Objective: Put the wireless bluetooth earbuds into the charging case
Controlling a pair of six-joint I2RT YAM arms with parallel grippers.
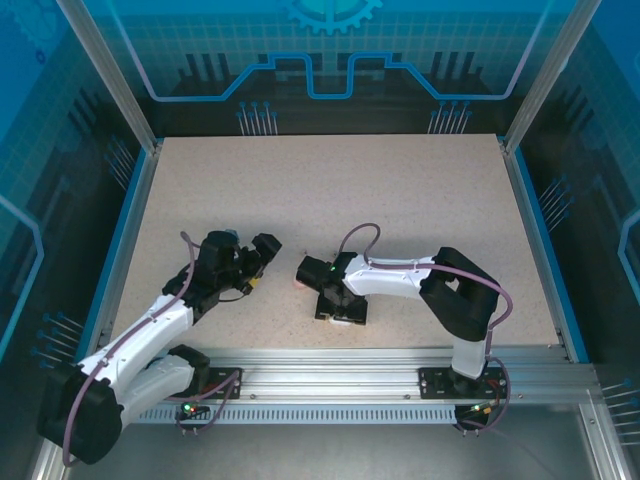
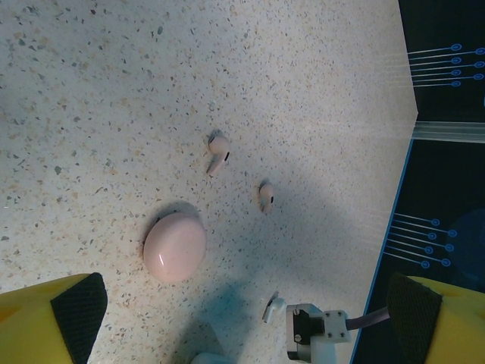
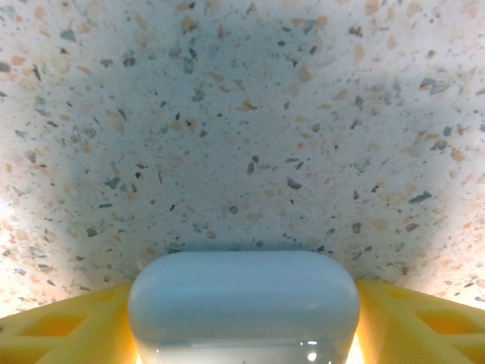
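On the speckled desk (image 2: 114, 91) the right tool (image 3: 242, 324) pinched the charging case (image 3: 242, 292), probably steadying it, while the left tool (image 2: 246, 307) hung wide open over two earbuds (image 2: 218, 152).

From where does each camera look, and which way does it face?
Top external: above and behind the bases, facing down on the table; left arm and right arm show.
Left wrist: looks down on two earbuds and a pale rounded object; open left gripper below.
Right wrist: low over the table, charging case between yellow fingers.
Wrist views share the speckled table.
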